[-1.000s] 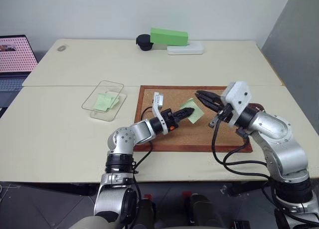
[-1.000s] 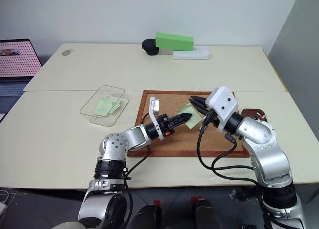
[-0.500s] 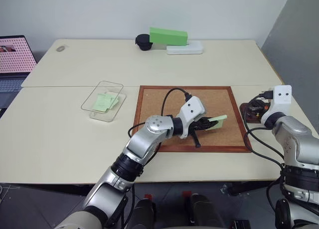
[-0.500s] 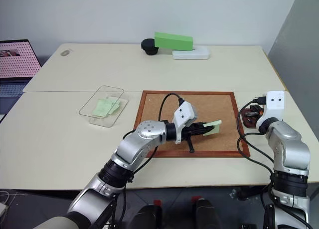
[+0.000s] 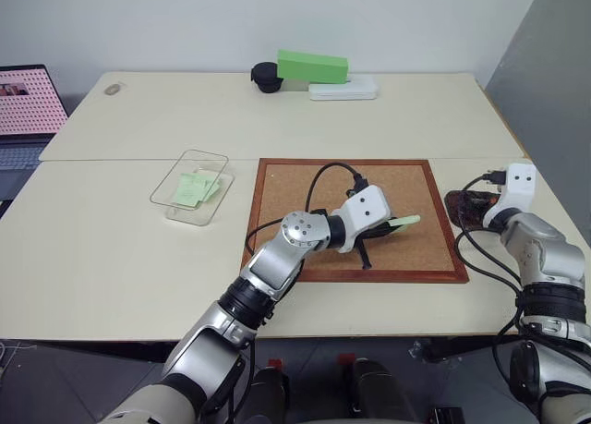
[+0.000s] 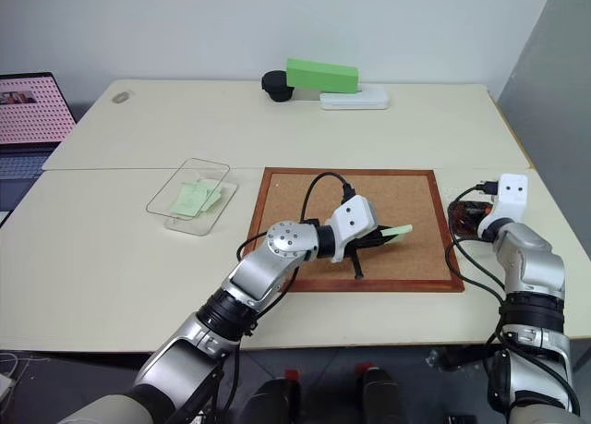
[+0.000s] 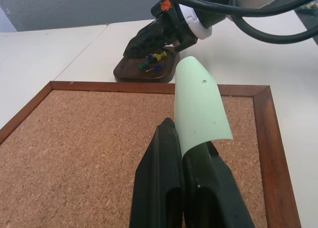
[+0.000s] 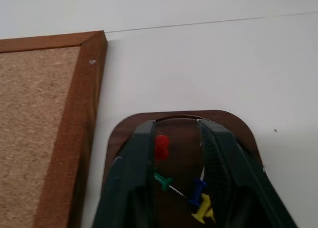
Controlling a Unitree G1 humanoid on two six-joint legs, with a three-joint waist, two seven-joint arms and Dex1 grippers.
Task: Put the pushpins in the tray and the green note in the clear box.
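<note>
No writing could be read on the small pale green paper note (image 7: 198,107), which curled from the pinched-together black fingers of the left hand (image 7: 185,153) above the grainy, wood-framed corkboard (image 5: 314,188). Just beside the corkboard's right edge, the right hand (image 8: 176,133) hung with fingers parted over the glossy reddish-brown rounded tray (image 8: 233,124), where red, green, blue and yellow plastic pushpins (image 8: 161,147) lay. The clear plastic box (image 5: 191,187) sat on the pale worktop (image 5: 111,239) left of the corkboard.
</note>
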